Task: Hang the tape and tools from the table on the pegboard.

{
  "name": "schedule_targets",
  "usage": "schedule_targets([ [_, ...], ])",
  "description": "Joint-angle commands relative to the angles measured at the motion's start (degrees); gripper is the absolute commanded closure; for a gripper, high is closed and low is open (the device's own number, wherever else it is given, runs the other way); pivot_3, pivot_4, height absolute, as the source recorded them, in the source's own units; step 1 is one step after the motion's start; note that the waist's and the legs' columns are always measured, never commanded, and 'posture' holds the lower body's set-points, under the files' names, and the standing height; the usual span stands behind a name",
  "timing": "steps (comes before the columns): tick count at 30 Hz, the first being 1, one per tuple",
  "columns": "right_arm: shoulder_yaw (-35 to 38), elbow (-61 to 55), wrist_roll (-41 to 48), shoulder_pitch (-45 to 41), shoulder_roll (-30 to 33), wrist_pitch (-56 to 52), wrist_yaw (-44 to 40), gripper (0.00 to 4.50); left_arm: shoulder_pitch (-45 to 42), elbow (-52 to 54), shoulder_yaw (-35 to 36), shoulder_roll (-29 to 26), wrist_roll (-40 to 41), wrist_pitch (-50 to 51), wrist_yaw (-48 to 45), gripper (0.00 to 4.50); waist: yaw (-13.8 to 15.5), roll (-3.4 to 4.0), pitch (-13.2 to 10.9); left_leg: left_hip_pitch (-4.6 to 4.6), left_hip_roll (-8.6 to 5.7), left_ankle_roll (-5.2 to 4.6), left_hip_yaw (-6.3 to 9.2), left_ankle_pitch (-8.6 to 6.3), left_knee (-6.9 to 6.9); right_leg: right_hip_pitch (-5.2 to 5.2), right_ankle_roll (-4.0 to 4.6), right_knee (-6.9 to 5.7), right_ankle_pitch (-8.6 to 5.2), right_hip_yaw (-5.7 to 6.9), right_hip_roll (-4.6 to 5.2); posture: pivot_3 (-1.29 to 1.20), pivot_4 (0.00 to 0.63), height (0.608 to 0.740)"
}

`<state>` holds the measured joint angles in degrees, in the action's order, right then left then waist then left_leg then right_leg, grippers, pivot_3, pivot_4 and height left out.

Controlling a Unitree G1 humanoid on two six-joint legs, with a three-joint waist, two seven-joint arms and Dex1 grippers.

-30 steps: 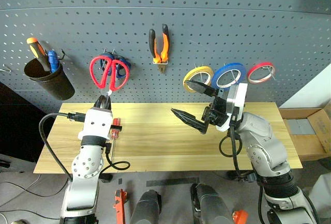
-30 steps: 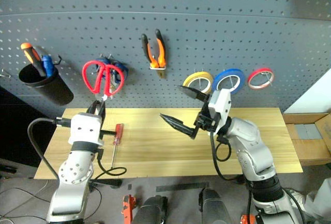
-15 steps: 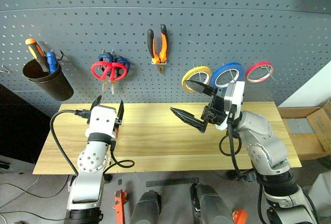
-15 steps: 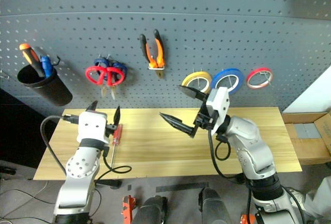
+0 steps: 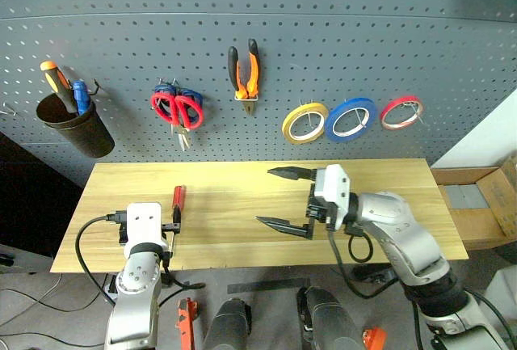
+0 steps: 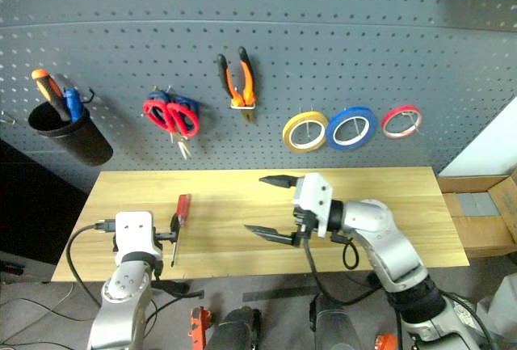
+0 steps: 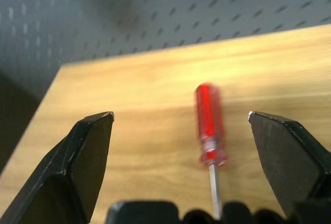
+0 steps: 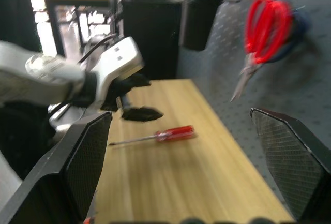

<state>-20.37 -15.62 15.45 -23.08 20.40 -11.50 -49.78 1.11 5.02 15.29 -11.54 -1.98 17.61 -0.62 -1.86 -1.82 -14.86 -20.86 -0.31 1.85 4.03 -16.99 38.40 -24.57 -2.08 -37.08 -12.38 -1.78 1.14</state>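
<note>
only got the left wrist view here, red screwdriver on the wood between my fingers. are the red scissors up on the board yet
Observer: Yes. The red-handled scissors hang on the pegboard, blades down, overlapping the blue-handled scissors.
Operator: pliers and yellow tape too
Observer: Both hang there: the pliers to the right of the scissors, the yellow tape beside the blue ring.
Operator: so the screwdriver's the last one down
Observer: Yes, the red screwdriver is the one tool lying on the table.
Operator: where's the right arm
Observer: The right gripper hovers open over the table's middle, pointing toward the left gripper.
</note>
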Motion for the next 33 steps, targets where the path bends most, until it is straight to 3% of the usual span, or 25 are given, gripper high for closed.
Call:
schedule_targets([
  [1,-2.01,0.43,-1.10,-3.00,-2.33,0.09,-0.20,0.00,-5.40,-5.98,1.16,-1.84,1.57,3.37,-0.33,0.02,-0.01,0.00,-0.01,-0.01,0.01,0.00,0.02,0.00,0.06,0.02,-0.05,0.01,-0.01,0.04,-0.04,-0.02,0.263,0.740],
  [13,-1.91,0.82,-0.03,-5.29,-1.70,-3.06,-3.61,0.00,-19.84,-18.31,-1.52,-8.22,3.83,16.83,-6.03,0.02,-0.03,0.11,-2.02,-0.13,0.03,0.00,0.63,-0.02,0.27,0.26,0.27,0.01,0.12,0.74,0.20,-0.03,0.342,0.740],
  [22,-1.49,1.71,0.27,-5.58,-2.30,-3.86,-3.61,0.00,-22.77,-22.75,-1.21,-9.22,5.99,22.61,-7.24,0.02,-0.04,0.22,-3.59,-0.27,0.13,0.01,0.69,-0.02,0.26,0.14,0.27,0.05,0.12,0.77,0.33,-0.03,0.366,0.740],
  [25,-1.41,1.66,0.27,-5.47,-2.37,-3.97,-3.51,0.00,-23.02,-22.72,-1.25,-9.16,6.24,23.06,-7.00,0.55,-0.05,0.23,-3.79,-0.27,0.10,0.02,0.68,-0.02,0.25,0.15,0.26,0.05,0.11,0.77,0.55,-0.03,0.365,0.740],
  [33,-0.87,1.99,0.54,-5.62,-2.58,-4.04,-3.46,0.00,-23.63,-21.67,-0.64,-9.39,6.46,24.23,-6.12,3.31,-0.09,0.24,-3.89,-0.27,0.10,0.03,0.68,-0.02,0.23,0.14,0.24,0.08,0.10,0.80,0.56,-0.03,0.353,0.740],
])
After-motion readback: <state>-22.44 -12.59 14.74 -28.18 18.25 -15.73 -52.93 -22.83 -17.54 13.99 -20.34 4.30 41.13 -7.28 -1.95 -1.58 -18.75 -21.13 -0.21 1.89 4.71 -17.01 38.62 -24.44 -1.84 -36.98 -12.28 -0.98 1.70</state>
